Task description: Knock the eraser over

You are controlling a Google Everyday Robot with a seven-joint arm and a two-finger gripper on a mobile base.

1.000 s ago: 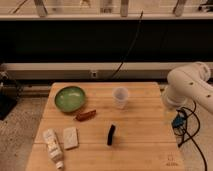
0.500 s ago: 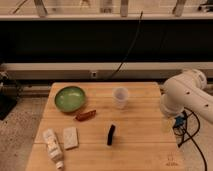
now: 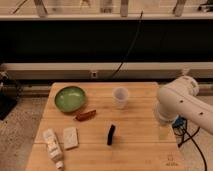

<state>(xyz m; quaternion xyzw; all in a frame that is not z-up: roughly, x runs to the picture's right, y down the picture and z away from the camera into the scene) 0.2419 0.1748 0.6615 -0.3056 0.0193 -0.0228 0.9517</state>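
Note:
The eraser (image 3: 111, 135) is a small thin black slab standing upright on the wooden table (image 3: 140, 150), a little in front of the middle. My white arm (image 3: 177, 104) comes in from the right. Its gripper (image 3: 164, 131) hangs at the arm's lower end over the right part of the table, well to the right of the eraser and apart from it. A clear cup (image 3: 120, 97) stands behind the eraser.
A green bowl (image 3: 70, 98) sits at the back left. A reddish-brown elongated piece (image 3: 85, 115) lies in front of it. A pale flat block (image 3: 70, 137) and a white tube (image 3: 52, 145) lie at the front left. Cables hang off the table's right side.
My arm has moved left and down, bringing the gripper further over the table's right part. The eraser and the other things have not moved.

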